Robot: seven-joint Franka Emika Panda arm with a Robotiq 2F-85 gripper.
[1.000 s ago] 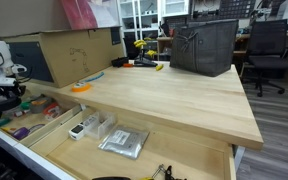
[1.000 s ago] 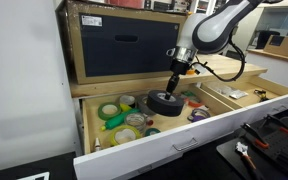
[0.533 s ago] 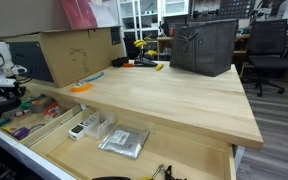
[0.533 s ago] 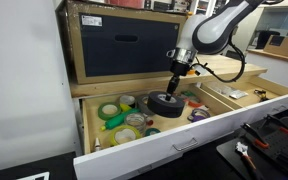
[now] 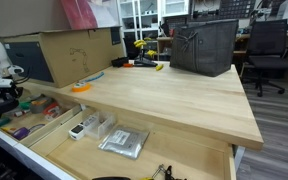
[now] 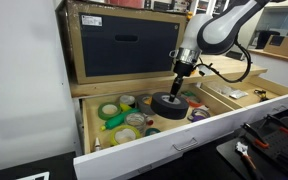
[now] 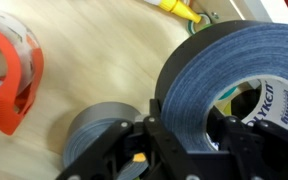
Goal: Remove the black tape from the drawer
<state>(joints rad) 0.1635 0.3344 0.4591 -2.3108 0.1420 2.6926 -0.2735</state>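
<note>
In an exterior view my gripper points down over the open drawer, shut on the black tape. The roll lies nearly flat at the level of the drawer's rim, above the other rolls. In the wrist view the black tape shows large, its flat face towards the camera. Its wall is clamped between the two fingers of the gripper, one inside the centre hole and one outside. The drawer and the gripper lie at the far left in the exterior view of the wooden tabletop.
Green and yellow tape rolls lie in the drawer's left part. Under the gripper are a grey roll and an orange roll. A second open drawer holds a clear box. The wooden tabletop carries a cardboard box and a dark bag.
The gripper has shifted a little to the right with the black tape still held. Nothing else has moved.
</note>
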